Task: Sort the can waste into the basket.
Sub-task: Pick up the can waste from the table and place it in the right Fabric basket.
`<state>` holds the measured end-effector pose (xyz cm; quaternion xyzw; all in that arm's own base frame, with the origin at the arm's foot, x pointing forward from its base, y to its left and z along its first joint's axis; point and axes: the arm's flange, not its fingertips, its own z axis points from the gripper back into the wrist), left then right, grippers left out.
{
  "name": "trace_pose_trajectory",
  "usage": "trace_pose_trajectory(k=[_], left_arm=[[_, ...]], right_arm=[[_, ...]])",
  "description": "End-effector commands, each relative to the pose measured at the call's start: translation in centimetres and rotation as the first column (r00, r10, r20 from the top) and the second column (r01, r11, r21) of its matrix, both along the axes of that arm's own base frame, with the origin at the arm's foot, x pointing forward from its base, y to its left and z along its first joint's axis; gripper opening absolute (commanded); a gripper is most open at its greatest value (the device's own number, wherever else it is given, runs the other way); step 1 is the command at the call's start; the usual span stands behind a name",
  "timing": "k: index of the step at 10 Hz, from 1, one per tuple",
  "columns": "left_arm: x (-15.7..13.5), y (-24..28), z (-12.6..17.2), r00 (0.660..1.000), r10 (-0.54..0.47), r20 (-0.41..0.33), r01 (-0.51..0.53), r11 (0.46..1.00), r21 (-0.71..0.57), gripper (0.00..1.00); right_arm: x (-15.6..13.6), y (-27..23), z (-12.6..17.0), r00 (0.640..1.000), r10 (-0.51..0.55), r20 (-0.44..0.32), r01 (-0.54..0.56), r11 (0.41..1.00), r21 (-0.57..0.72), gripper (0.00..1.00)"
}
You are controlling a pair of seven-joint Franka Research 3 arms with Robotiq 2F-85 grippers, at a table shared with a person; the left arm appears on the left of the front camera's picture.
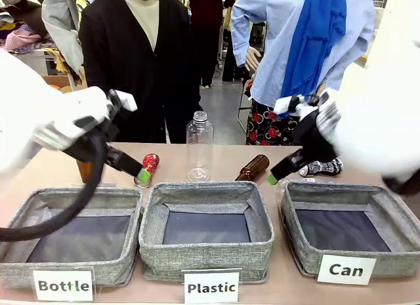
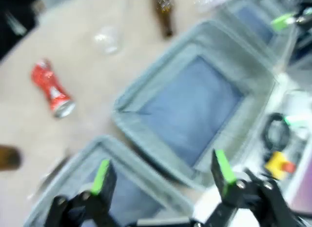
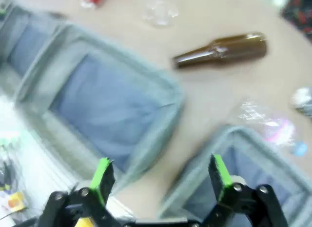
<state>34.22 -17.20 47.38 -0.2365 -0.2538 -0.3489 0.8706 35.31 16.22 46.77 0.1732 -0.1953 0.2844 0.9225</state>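
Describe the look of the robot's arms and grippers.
The left arm and right arm have smooth white shells. The left gripper and right gripper are black and two-fingered, with bright green pads at the fingertips. A thick black cable loops down from the left arm.

White arm shells (image 1: 46,115), thick black cable (image 1: 79,206); left gripper (image 2: 162,167), right gripper (image 3: 161,167) black (green pads (image 2: 102,175)).

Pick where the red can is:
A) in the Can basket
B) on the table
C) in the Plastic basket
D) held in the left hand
B: the red can lies on the table, and the left hand is open and apart from it.
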Motion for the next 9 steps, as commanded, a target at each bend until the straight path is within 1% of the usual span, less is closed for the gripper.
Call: trace_pose_trajectory(k=[1,2,3,4,5,6,7,8,9], left_arm=[[-1.8,5.5,2.9,0.988,-0.151,-0.016,0.149,0.984,-0.095,1.0],[-3.4,8.1,4.1,0.991,-0.135,0.014,0.135,0.982,-0.129,1.0],[-5.3,11.9,4.8,0.991,-0.134,0.022,0.135,0.971,-0.195,1.0],[-6.5,15.6,4.7,0.996,-0.09,0.026,0.093,0.958,-0.27,1.0],[-8.0,19.0,3.8,1.0,-0.018,0.023,0.026,0.928,-0.373,1.0],[-10.3,22.0,2.4,0.993,0.114,0.032,-0.083,0.864,-0.496,1.0],[-12.1,24.3,1.0,0.974,0.228,0.014,-0.178,0.798,-0.576,1.0],[-12.8,26.0,-0.9,0.949,0.313,-0.039,-0.27,0.742,-0.613,1.0],[-13.7,27.6,-3.1,0.917,0.382,-0.118,-0.361,0.663,-0.656,1.0]], right_arm=[[-0.7,-5.8,4.9,0.982,-0.02,-0.187,0.062,0.974,0.22,1.0],[-1.8,-8.8,6.3,0.981,-0.006,-0.193,0.07,0.943,0.326,1.0],[-3.3,-12.4,7.1,0.983,-0.025,-0.18,0.1,0.902,0.42,1.0],[-4.7,-16.7,7.2,0.985,-0.095,-0.143,0.154,0.859,0.487,1.0],[-6.1,-21.4,6.5,0.979,-0.151,-0.139,0.204,0.789,0.58,1.0],[-7.8,-26.1,5.1,0.954,-0.247,-0.17,0.297,0.699,0.651,1.0],[-9.3,-29.4,3.5,0.928,-0.319,-0.195,0.36,0.625,0.692,1.0],[-10.5,-32.1,1.8,0.895,-0.383,-0.228,0.419,0.549,0.723,1.0],[-11.3,-34.5,0.1,0.864,-0.426,-0.268,0.466,0.479,0.744,1.0]])
